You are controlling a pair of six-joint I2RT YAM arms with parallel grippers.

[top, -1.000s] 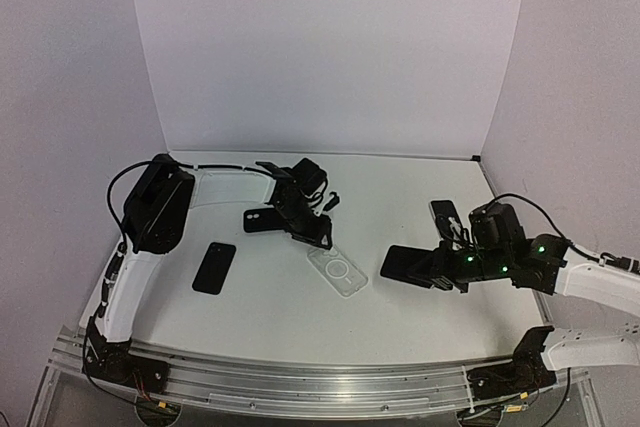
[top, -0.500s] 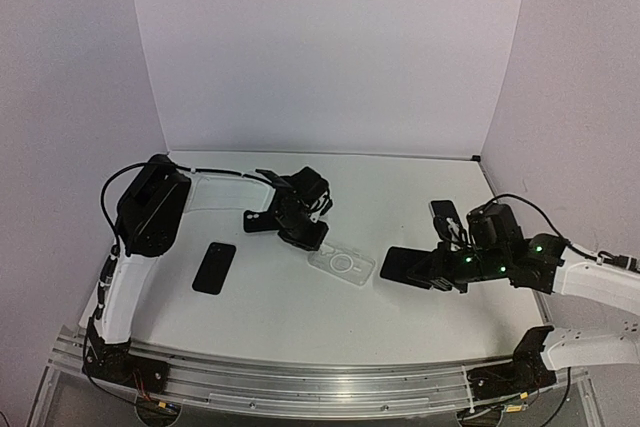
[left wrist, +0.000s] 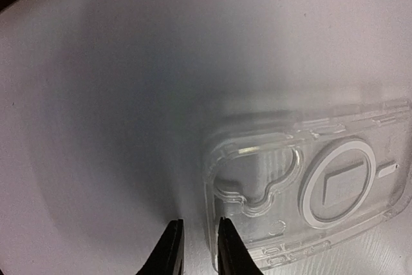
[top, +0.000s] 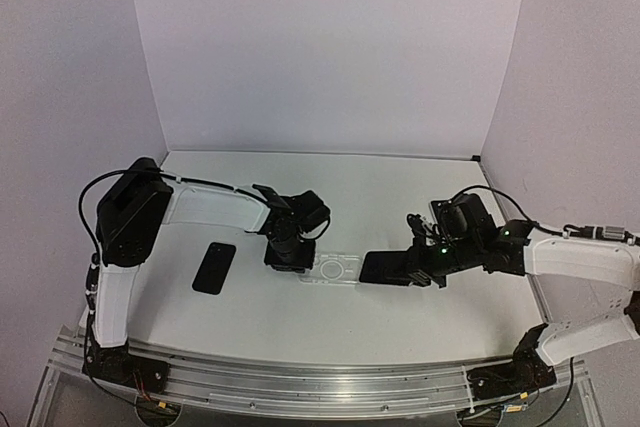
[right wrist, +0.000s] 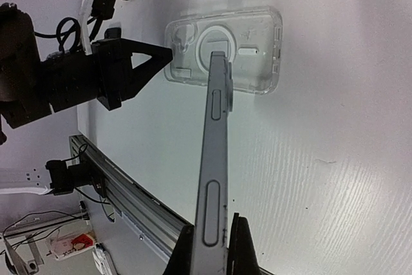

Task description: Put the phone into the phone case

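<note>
1. Right end effector point(right wrist: 212, 239) clamps the phone point(right wrist: 215, 127). Its wrist view shows the phone edge-on, far end pointing at the clear phone case point(right wrist: 225, 49).
2. The top view instead shows the phone's dark face, just beside the case on the desk point(top: 300, 327).
3. The left end effector point(left wrist: 196, 246) straddles the case's camera-end rim, fingers slightly apart; its wrist view shows this best.
4. The top view also shows a black handset point(top: 214, 267) lying flat farther left.
</note>
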